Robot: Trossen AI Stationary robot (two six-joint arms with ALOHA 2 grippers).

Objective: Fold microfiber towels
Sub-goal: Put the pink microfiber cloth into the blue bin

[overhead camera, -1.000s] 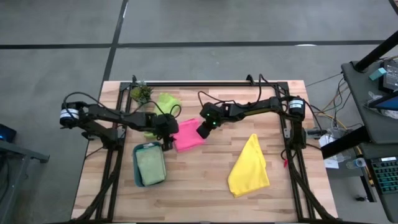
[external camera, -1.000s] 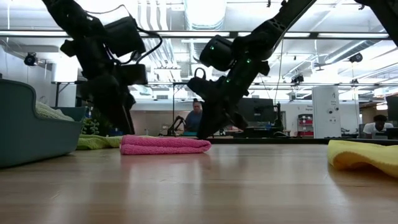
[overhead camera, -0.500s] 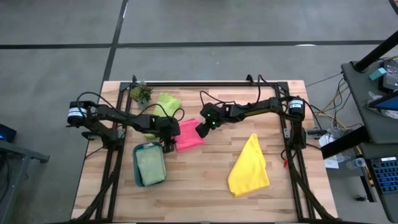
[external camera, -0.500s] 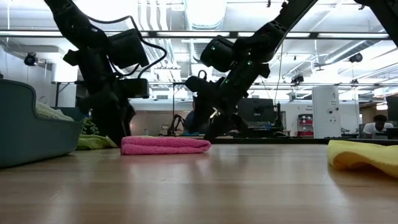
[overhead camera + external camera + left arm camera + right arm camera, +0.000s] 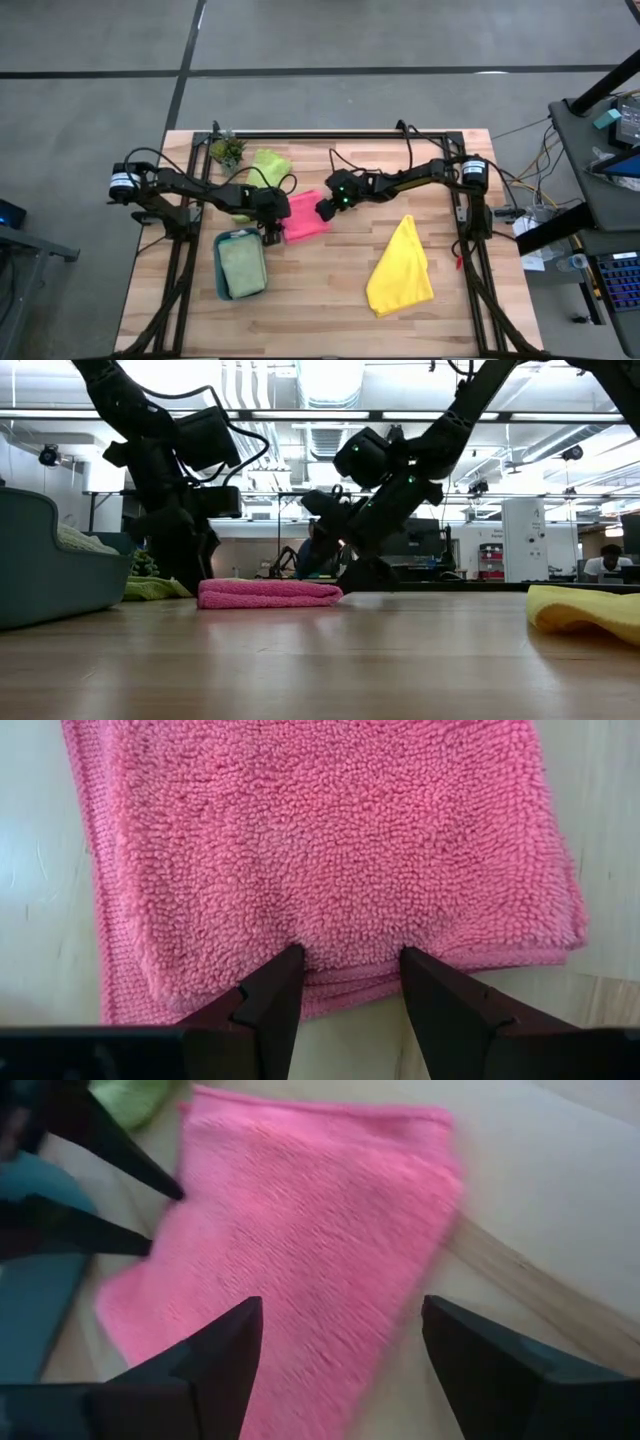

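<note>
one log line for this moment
left pincer: fingers pressing folded pink microfiber towel edge | right pincer: open, off towel | yellow microfiber towel: unfolded

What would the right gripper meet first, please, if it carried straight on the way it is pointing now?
Most likely the folded pink towel: the open right gripper points at it from beside its edge, fingers spread just short of it. Beyond the towel waits the left gripper.

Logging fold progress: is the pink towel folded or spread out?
Folded: the pink towel lies as a compact rectangle with stacked layers showing along its edge.
</note>
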